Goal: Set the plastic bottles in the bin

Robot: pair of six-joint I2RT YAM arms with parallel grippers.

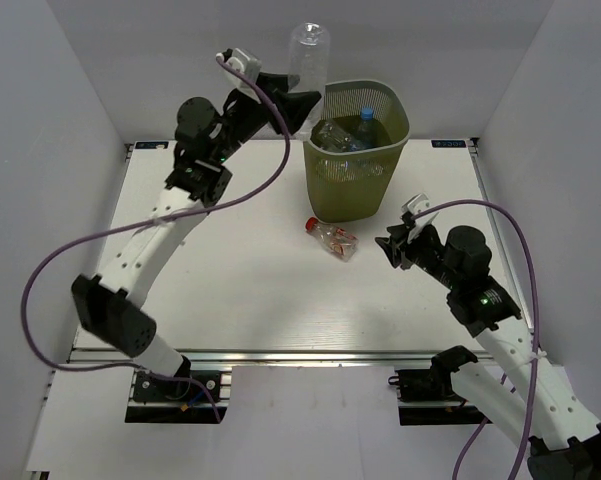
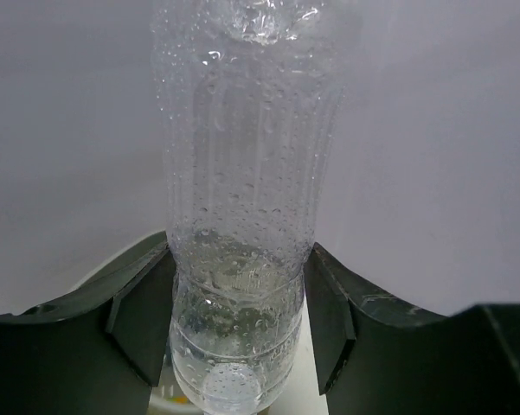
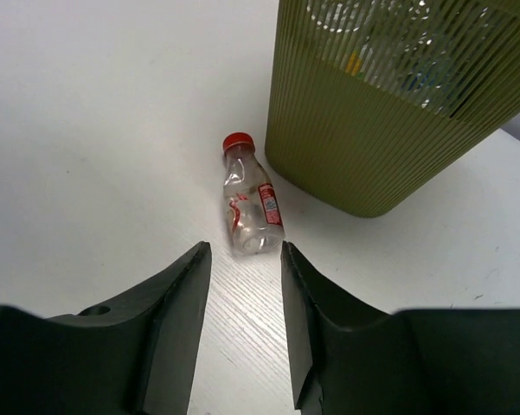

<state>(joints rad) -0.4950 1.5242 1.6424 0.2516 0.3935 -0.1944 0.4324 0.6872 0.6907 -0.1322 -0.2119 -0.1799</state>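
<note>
Our left claw (image 2: 238,311) pinches a bottle (image 2: 242,130) upside down by the bin (image 1: 355,185); our right claw (image 3: 242,285), spread, faces the red-capped bottle (image 3: 251,203) lying before the bin, cap pointing away.

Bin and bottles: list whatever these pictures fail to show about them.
- Bin contents: the top view shows overlapping clear plastic and one blue cap, so the count cannot be told. The right wrist view sees only through the slotted wall, cut off by its top edge.
- Held bottle: the left wrist view cuts off its upper end; in the top view the left end effector covers its lower part.
- Red-capped bottle: label print too small to read.
</note>
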